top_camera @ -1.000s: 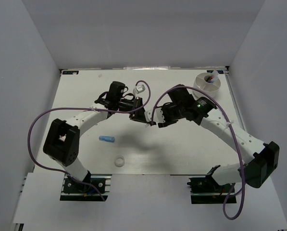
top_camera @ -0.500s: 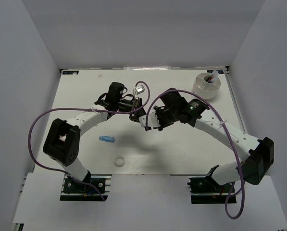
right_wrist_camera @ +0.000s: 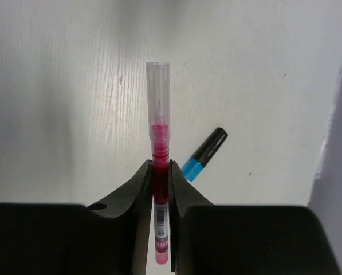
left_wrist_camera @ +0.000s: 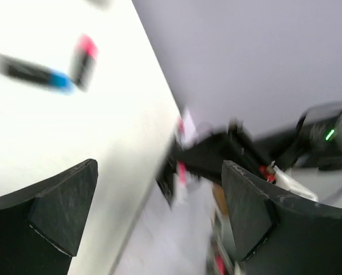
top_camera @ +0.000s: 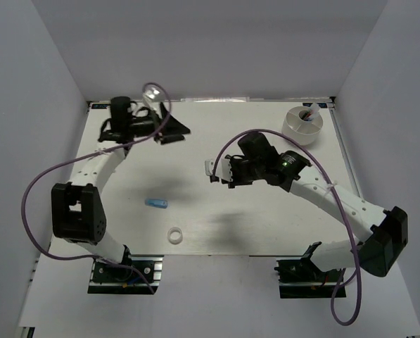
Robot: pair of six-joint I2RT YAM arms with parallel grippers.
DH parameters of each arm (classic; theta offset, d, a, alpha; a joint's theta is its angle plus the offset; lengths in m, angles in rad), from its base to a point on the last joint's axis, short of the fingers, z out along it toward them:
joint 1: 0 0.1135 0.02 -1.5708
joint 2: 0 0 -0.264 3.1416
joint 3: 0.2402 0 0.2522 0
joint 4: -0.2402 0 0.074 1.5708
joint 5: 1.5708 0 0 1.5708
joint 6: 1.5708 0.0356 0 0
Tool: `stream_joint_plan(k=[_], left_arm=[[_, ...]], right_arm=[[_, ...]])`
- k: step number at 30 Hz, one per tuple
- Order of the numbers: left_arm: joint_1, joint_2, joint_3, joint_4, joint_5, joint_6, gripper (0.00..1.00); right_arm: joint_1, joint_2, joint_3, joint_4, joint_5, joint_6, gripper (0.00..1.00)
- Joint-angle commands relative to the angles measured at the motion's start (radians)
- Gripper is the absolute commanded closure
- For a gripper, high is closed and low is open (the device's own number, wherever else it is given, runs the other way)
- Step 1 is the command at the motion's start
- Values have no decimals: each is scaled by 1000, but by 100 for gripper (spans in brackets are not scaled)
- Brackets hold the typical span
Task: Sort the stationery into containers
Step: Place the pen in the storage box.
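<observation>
The red pen (right_wrist_camera: 158,123) is clamped in the right claw (right_wrist_camera: 161,172), a blue-capped marker (right_wrist_camera: 202,154) lying just beyond. Carry in hand: a swing is called for toward the dish (top_camera: 302,124), well behind this claw. The left claw (left_wrist_camera: 159,192), blurred, seems spread, empty.

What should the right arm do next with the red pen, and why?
Probably carry it to the dish in the far right corner. The right gripper is shut on the red pen, and the left gripper stands open and well away, so the drop-off seems next.
</observation>
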Motion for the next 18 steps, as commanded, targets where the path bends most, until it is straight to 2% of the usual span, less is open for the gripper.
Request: stream_joint_plan(k=[1, 6, 7, 8, 9, 11, 12, 14, 16, 18], left_arm=[[160, -70, 15, 123, -53, -92, 2], [182, -188, -193, 308, -81, -115, 5], [182, -219, -279, 397, -73, -163, 8], [182, -219, -317, 398, -70, -189, 8], [182, -250, -353, 471, -69, -209, 10], [182, -280, -414, 526, -53, -221, 13], [162, -312, -425, 518, -55, -177, 14], [144, -343, -433, 468, -64, -143, 14], [144, -373, -463, 497, -69, -165, 16], [133, -385, -485, 516, -76, -172, 17]], right_arm=[[-21, -70, -47, 136, -26, 289, 100], [-72, -45, -12, 336, -86, 776, 100], [-98, 3, 50, 350, -90, 837, 100], [-108, 26, 90, 361, -95, 897, 100], [-118, 60, 136, 363, -99, 955, 100], [-157, 142, 257, 378, -113, 1141, 100], [-168, 187, 287, 403, -115, 1272, 100], [-210, 225, 341, 444, -139, 1400, 100], [-233, 264, 353, 525, -174, 1580, 100], [-247, 276, 315, 617, -219, 1679, 100]])
